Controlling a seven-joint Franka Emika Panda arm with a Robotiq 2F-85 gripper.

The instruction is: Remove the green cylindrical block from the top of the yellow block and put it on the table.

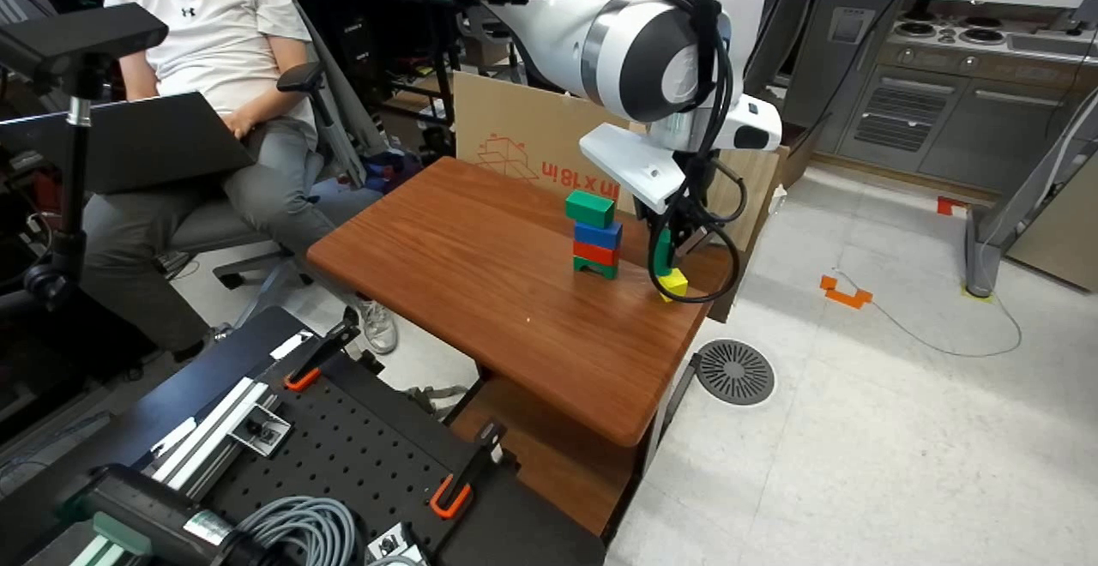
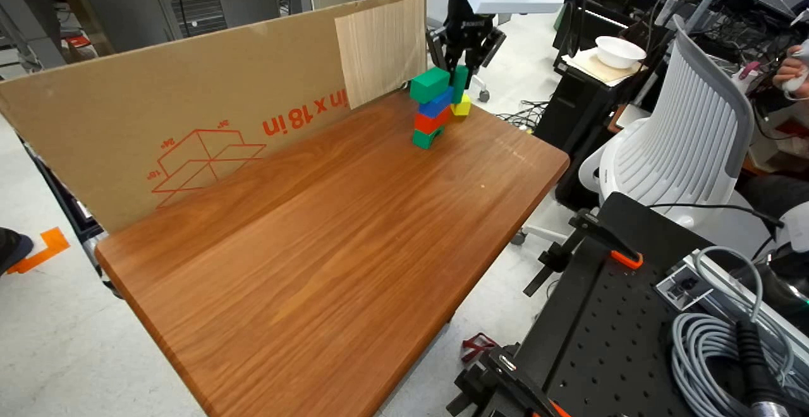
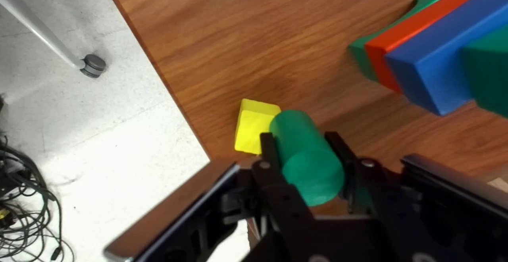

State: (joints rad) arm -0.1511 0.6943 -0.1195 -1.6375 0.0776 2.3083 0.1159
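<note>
Holding the green cylindrical block [image 3: 307, 157] snug in my gripper [image 3: 300, 139], yellow block [image 3: 255, 130] at its 10 o'clock in wrist view: grasp looks done, I can't tell if it's lifted clear, placing on the table [image 3: 222, 35] remains.

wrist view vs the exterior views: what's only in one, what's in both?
Only wrist: the round end face of the green cylindrical block, turned to the camera.
Only exterior: in both exterior views, a black perforated board and red print on brown cardboard; in an exterior view, a white bowl.
Shared: that block's side, the yellow cubic block, the green-blue-red-green block stack, the reddish-brown wooden table.
</note>
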